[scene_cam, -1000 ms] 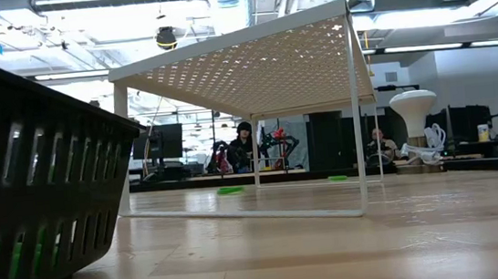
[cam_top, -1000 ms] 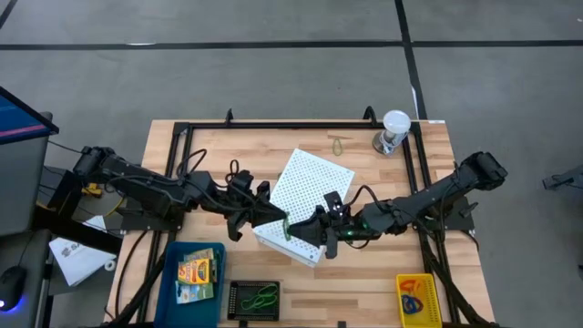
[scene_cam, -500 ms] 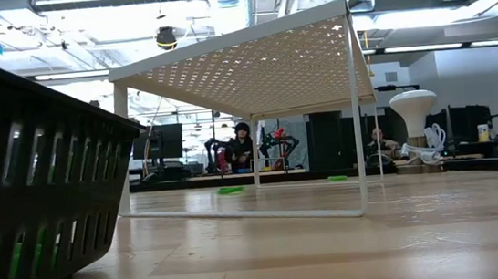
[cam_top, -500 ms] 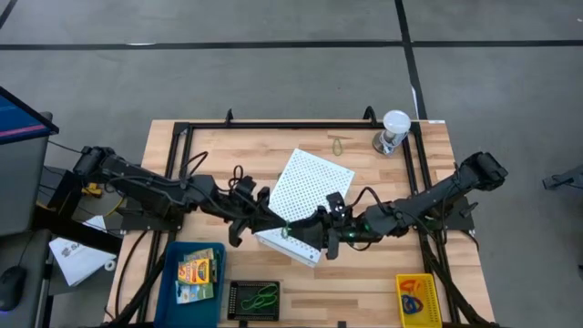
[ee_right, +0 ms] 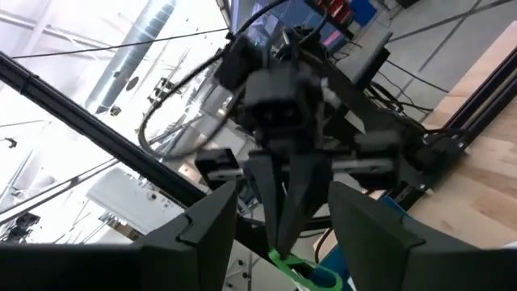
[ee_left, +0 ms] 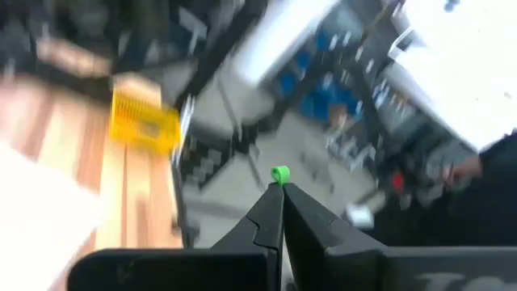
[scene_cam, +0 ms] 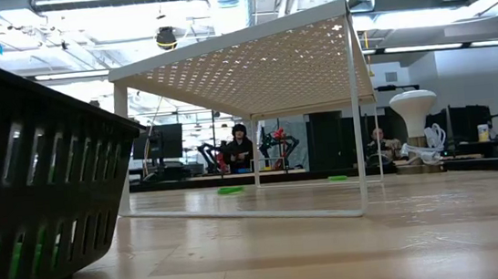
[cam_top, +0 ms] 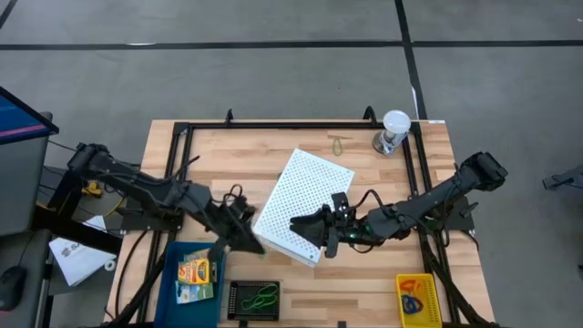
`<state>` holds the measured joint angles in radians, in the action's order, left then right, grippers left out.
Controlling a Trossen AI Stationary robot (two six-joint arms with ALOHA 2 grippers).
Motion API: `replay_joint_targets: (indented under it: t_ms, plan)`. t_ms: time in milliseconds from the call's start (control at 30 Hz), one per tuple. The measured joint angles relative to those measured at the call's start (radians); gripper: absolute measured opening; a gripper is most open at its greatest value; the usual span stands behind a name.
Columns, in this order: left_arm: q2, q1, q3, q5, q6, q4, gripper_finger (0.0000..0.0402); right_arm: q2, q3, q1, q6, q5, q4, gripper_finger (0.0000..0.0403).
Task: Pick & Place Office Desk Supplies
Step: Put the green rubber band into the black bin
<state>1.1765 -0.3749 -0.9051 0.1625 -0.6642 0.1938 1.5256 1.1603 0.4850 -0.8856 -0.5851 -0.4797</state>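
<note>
My left gripper [cam_top: 248,239] is shut on a thin green rubber band [ee_left: 279,173] beside the near-left corner of the big white perforated box [cam_top: 296,205]. It also shows in the right wrist view [ee_right: 279,210], with the band [ee_right: 297,272] at its tips. My right gripper [cam_top: 301,228] is open and empty, over the box's near edge and facing the left gripper. Yellow-orange crayon boxes [cam_top: 199,270] lie in a blue bin. Another green band [cam_top: 264,293] lies in a black basket. An olive band [cam_top: 338,143] lies on the table at the far side. My left gripper pinches the green rubber band between its two fingers, at their very tips [ee_left: 277,194]. Only a small bit of the band [ee_left: 279,173] shows past the tips. In the right wrist view a short loop of the band [ee_right: 311,276] hangs just beyond the fingers, clear of the table.
The blue bin [cam_top: 173,290], the black basket [cam_top: 235,301] and a yellow bin [cam_top: 417,299] stand along the near edge. A white bulb-shaped lamp stands at the far right. A black frame [cam_top: 301,125] runs round the table. The basket [scene_cam: 33,179] fills the low view's left.
My left gripper has drawn back from the right gripper toward the table's near-left, over toward the blue bin, carrying the green band with it. The band was between the two grippers over the white box's near edge before. My right gripper has stayed about where it was.
</note>
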Motion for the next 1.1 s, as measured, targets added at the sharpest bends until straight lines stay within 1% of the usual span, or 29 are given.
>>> replay_joint_targets:
  t_ms: [133, 267, 367, 433, 567, 667, 767, 900, 967, 1100]
  plan:
    - [-0.042, -0.063, 0.0, 0.002, -0.029, -0.184, 0.0, -0.005, 0.0, 0.0, -0.001, -0.011, 0.003, 0.0192]
    - [-0.051, -0.154, 0.0, -0.006, -0.1, -0.332, 0.0, -0.012, 0.0, 0.019, 0.004, -0.065, 0.004, 0.0192]
    - [-0.032, -0.236, 0.001, -0.027, -0.158, -0.412, 0.0, -0.02, 0.0, 0.042, 0.018, -0.107, 0.006, 0.0192]
    - [-0.006, -0.28, 0.002, -0.038, -0.191, -0.425, 0.0, -0.021, 0.0, 0.055, 0.019, -0.143, 0.011, 0.0192]
    - [0.081, -0.354, 0.002, -0.046, -0.257, -0.403, 0.0, -0.022, 0.0, 0.074, -0.024, -0.197, 0.047, 0.0191]
    - [0.168, -0.385, 0.002, -0.047, -0.283, -0.352, 0.0, -0.03, 0.0, 0.079, -0.088, -0.202, 0.108, 0.0191]
    - [0.252, -0.385, 0.002, -0.043, -0.307, -0.226, 0.0, -0.038, 0.0, 0.081, -0.118, -0.202, 0.162, 0.0191]
    - [0.336, -0.361, 0.002, -0.073, -0.343, -0.058, 0.0, -0.07, -0.001, 0.088, -0.121, -0.201, 0.215, 0.0191]
    - [0.363, -0.353, 0.002, -0.092, -0.376, -0.023, 0.0, -0.1, 0.0, 0.099, -0.127, -0.2, 0.276, 0.0191]
    - [0.403, -0.337, 0.002, -0.136, -0.419, -0.021, 0.0, -0.17, 0.0, 0.133, -0.136, -0.202, 0.44, 0.0191]
